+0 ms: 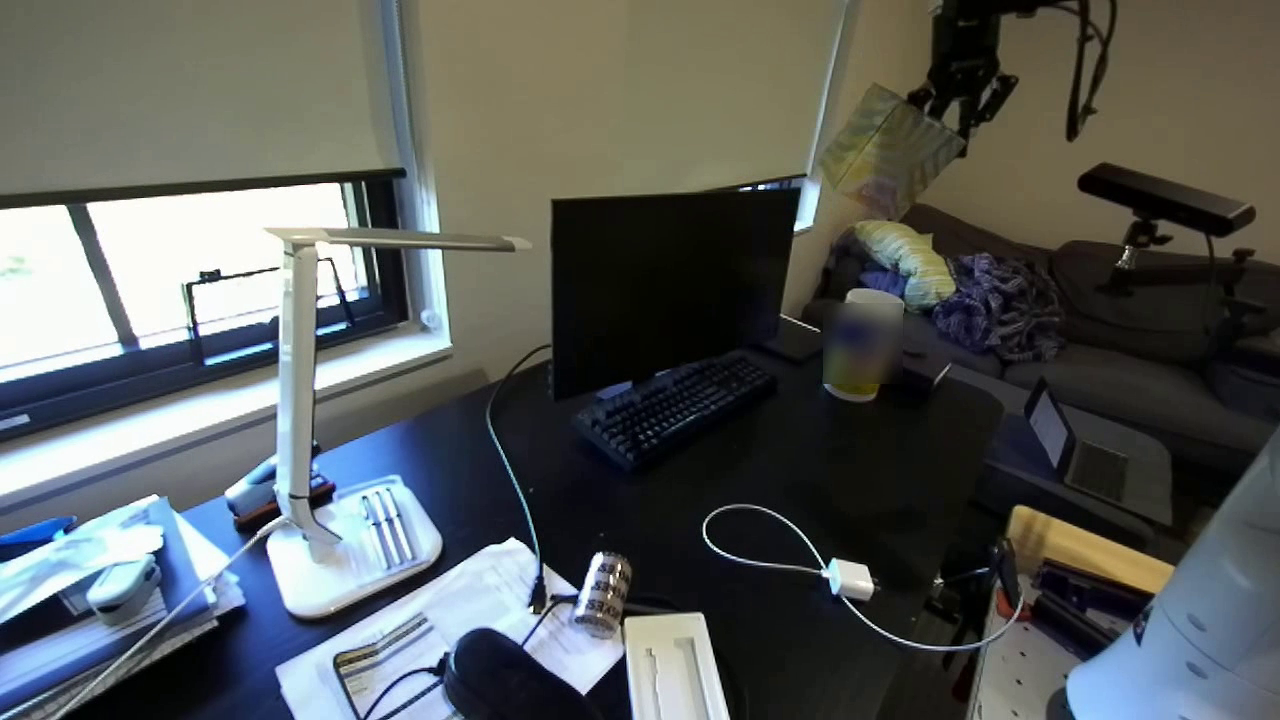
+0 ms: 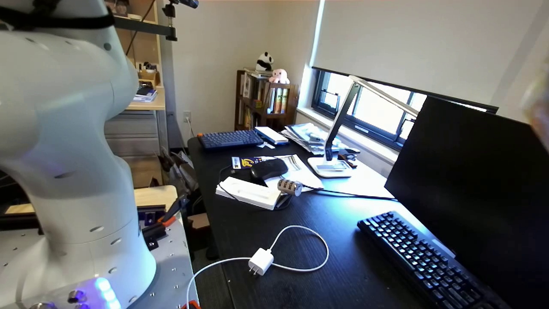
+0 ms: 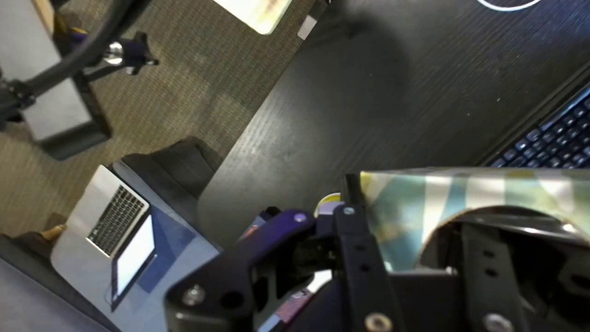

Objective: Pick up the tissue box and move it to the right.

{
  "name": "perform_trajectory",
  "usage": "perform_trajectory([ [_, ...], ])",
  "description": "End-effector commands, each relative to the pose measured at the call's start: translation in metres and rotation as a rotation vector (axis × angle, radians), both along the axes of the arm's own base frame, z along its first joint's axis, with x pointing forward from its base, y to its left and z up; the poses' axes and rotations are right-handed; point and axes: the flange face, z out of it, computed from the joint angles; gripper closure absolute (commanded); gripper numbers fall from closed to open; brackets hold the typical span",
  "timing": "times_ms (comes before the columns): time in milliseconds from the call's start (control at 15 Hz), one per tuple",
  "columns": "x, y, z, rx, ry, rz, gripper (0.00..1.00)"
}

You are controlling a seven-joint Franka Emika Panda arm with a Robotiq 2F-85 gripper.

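Tissue box (image 1: 888,155) is held aloft and tilted by the end effector (image 1: 942,118), one side of the cardboard being pinched between its fingers (image 3: 368,290). In the wrist view one of them is seen along the outside of the box, and the other is seen within the curved opening. Pale yellow-green and bluish stripes with whitish patches are shown on the cardboard. In an exterior view the box is seen clear of the worktop (image 1: 800,450), above the monitor (image 1: 670,285) and to the right of it.

On the worktop, an upright white container (image 1: 862,305) with yellow at its foot is placed to the right of the monitor, and a keyboard (image 1: 690,405) is set just in front of it. A white charger (image 1: 850,578) is laid nearer the camera. In both exterior views a lamp (image 1: 297,390), papers (image 1: 490,590), a patterned cylinder (image 1: 603,593) and a shallow white tray (image 1: 675,665) can be made out near one another. An open laptop (image 3: 117,221) is seen off the worktop in the wrist view. At the edge of an exterior view a blurred shape (image 2: 541,105) is caught, and what it is cannot be told.
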Motion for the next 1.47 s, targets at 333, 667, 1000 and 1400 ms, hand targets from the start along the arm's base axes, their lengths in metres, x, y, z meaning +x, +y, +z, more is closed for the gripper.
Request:
perform_trajectory([
  [333, -0.024, -0.072, 0.003, 0.007, 0.016, -0.173, 0.97],
  [667, 0.002, -0.070, -0.023, 0.076, 0.154, -0.277, 0.98],
  [1000, 0.010, -0.090, -0.060, 0.115, 0.312, -0.477, 0.98],
  [1400, 0.003, -0.131, -0.090, 0.185, 0.416, -0.685, 0.98],
])
